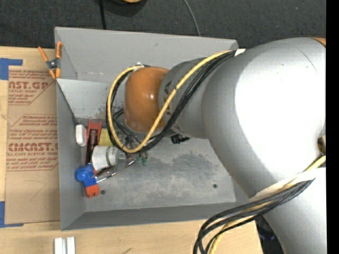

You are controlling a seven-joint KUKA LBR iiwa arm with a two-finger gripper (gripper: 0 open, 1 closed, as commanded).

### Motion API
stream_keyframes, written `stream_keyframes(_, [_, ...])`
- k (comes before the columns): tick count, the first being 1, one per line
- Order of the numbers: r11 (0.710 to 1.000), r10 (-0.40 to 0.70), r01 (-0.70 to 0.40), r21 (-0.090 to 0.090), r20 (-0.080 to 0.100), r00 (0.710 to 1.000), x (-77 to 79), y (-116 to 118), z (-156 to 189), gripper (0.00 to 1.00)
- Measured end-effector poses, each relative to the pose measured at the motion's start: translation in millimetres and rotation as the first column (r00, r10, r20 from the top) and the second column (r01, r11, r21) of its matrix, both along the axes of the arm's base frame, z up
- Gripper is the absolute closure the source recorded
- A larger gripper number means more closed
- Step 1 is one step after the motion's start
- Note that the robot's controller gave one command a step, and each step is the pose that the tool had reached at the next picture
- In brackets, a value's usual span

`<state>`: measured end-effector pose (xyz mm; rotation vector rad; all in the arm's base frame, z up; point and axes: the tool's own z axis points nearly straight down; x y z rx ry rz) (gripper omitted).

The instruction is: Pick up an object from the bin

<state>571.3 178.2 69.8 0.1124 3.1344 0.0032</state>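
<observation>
My gripper [126,141] hangs low over the left part of the bin, its dark body showing just below the arm's orange cover. Right beside it on the left lies a white cylinder with a green band [101,156], and a yellow piece [104,138] lies just above that. A thin silver metal piece [113,172] lies slantwise just below the gripper. A red and black flat thing [94,137] stands along the left wall.
Against the left wall lies a small white piece [80,135]. A blue rounded thing [83,174] and an orange block [91,190] sit near the front left corner. The arm with its cables covers the bin's right and back; bare floor shows in front.
</observation>
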Motion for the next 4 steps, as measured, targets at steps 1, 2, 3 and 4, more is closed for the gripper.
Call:
stream_keyframes(1, [1.000,0.000,0.000,0.000,0.000,1.000,0.0,0,0,1.00])
stream_keyframes(2, [1.000,-0.003,0.003,-0.001,-0.004,1.000,-0.2,3,24,1.00])
stream_keyframes(3, [1.000,-0.002,0.002,0.003,0.008,1.000,5.9,3,39,1.00])
stream_keyframes(4, [1.000,-0.012,0.012,-0.002,-0.010,1.000,6.6,3,69,1.00])
